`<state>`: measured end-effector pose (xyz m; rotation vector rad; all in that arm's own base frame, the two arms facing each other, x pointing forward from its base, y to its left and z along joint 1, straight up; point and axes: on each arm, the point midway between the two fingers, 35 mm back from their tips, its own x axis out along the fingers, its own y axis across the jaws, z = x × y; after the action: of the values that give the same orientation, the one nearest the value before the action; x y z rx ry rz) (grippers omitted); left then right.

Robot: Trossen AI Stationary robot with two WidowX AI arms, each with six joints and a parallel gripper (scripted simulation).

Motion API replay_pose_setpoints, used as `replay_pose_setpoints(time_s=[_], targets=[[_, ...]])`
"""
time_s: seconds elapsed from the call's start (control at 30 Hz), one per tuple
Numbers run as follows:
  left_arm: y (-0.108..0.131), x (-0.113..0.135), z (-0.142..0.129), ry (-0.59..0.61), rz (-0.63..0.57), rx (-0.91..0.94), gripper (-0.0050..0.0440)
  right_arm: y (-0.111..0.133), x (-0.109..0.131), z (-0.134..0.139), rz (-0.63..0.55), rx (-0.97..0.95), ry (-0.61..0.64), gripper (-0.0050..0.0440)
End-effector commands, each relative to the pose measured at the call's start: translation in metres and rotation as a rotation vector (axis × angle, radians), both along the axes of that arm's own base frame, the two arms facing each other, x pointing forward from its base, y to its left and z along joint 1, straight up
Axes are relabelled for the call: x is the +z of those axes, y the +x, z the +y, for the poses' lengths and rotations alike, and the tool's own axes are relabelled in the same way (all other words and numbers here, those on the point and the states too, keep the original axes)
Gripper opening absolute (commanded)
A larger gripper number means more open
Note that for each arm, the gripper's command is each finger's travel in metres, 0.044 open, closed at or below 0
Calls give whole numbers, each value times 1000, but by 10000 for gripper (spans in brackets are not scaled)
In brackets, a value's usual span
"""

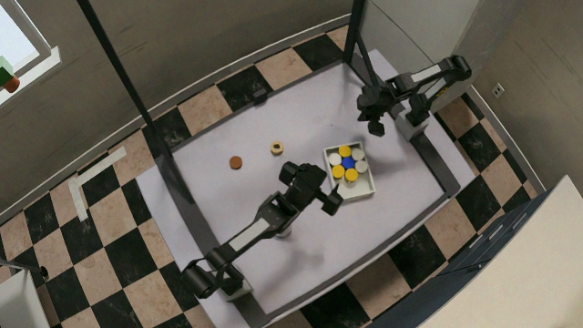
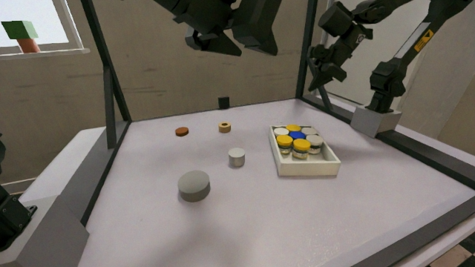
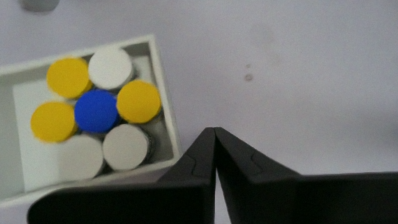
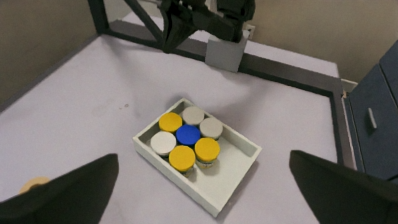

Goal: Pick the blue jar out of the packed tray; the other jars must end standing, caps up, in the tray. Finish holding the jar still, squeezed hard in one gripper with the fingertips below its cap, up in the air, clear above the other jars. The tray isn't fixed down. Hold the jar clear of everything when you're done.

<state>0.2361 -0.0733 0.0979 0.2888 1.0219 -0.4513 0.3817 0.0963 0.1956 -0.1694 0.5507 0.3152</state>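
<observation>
The blue-capped jar [image 1: 348, 162] [image 2: 297, 135] [image 3: 96, 111] [image 4: 188, 135] stands in the cream tray [image 1: 360, 188] [image 2: 308, 170] [image 3: 166, 100] [image 4: 232, 165], caps close around it on all sides. Three yellow-capped jars, one of them [image 4: 170, 122], and three white or pale-capped jars, one of them [image 4: 163, 143], stand upright around it. My left gripper [image 2: 311, 89] [image 3: 213, 135] is shut and empty, above the table beyond the tray's packed end. My right gripper [image 2: 257, 53] [image 4: 205, 159] is wide open and empty, high above the table on the tray's other side.
The tray's other end holds no jars. A small grey cylinder [image 2: 237, 157] and a wider grey disc [image 2: 194, 185] stand on the table on the right arm's side. A tan ring [image 1: 276, 153] [image 2: 224, 130] and a brown disc [image 1: 235, 162] [image 2: 182, 131] lie farther off. Dark frame bars edge the table.
</observation>
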Motion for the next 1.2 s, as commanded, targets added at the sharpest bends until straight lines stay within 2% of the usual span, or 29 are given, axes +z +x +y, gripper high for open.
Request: replay_pose_setpoints(time_s=[0.0,0.13,0.3,1.0,1.17], targets=[[18,-3,28,7,48,224,-50,0,31,-6,-99,-70,83,440],[26,-13,50,12,104,394,-50,-1,34,-7,-112,-91,111,440],[32,-20,66,16,149,517,-50,0,36,-7,-117,-93,114,440],[33,-21,67,16,154,522,-50,2,36,-6,-116,-87,112,440],[43,-23,66,28,181,489,-50,-12,34,-6,-109,-75,112,440]])
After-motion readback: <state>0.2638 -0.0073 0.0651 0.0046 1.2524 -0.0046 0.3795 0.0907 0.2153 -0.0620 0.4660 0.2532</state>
